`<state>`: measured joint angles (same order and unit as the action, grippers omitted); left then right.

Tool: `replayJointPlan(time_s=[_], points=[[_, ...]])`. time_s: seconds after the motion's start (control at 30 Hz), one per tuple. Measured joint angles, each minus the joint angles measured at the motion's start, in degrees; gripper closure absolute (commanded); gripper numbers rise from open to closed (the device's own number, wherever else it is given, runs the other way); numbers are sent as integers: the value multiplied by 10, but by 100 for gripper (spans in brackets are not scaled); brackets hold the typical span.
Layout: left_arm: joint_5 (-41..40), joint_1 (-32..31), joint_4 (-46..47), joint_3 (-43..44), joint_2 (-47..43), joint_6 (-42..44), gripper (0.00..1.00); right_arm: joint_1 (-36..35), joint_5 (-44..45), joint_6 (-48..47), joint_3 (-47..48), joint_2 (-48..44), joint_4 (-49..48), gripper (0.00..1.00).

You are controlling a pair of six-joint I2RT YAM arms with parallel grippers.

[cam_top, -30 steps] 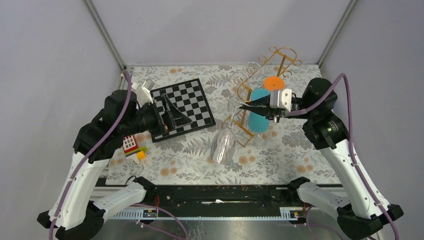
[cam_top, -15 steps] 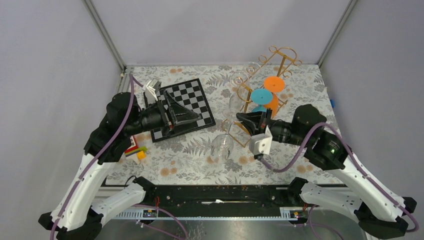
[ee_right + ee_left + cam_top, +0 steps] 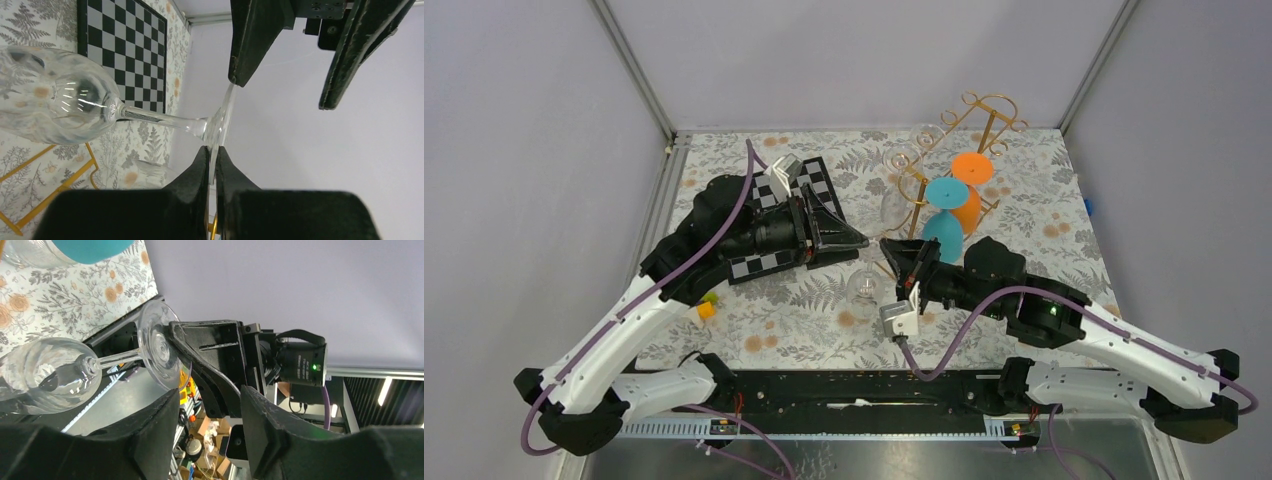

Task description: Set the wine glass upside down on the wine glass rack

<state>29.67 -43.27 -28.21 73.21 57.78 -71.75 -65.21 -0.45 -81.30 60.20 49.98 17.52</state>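
A clear wine glass [image 3: 864, 288] hangs tilted over the mat, bowl low and foot raised. My right gripper [image 3: 890, 250] is shut on the rim of its foot [image 3: 218, 125], with the bowl [image 3: 50, 100] to the left in the right wrist view. My left gripper [image 3: 860, 240] is open right beside the foot. Its fingers [image 3: 255, 40] stand apart with nothing between them, and one tip is at the foot's edge. The left wrist view shows the glass [image 3: 45, 375], its foot [image 3: 157, 352] and my left gripper [image 3: 210, 425]. The gold wine glass rack [image 3: 987, 105] stands at the back right.
On the rack hang a teal glass [image 3: 944, 235], an orange glass [image 3: 971, 168] and clear ones [image 3: 899, 170]. A chessboard [image 3: 754, 264] lies under my left arm. Small toy bricks [image 3: 707, 308] sit at the front left of the flowered mat [image 3: 804, 340].
My right arm has dropped and swung towards the front centre, rolling its wrist. My left arm has reached right across the chessboard to the glass's foot, its jaws narrowing.
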Motion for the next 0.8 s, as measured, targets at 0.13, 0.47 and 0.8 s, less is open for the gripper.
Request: replayJointPlan(time_s=[0.13, 0.47, 0.8], points=[[-22, -3, -6, 0, 1, 3, 51, -10, 28, -8, -7, 0, -9, 100], [-75, -13, -67, 16, 2, 31, 47, -23, 59, -20, -15, 0, -41, 100], [-78, -40, -57, 37, 50, 31, 75, -32, 61, -39, -23, -1, -57, 100]])
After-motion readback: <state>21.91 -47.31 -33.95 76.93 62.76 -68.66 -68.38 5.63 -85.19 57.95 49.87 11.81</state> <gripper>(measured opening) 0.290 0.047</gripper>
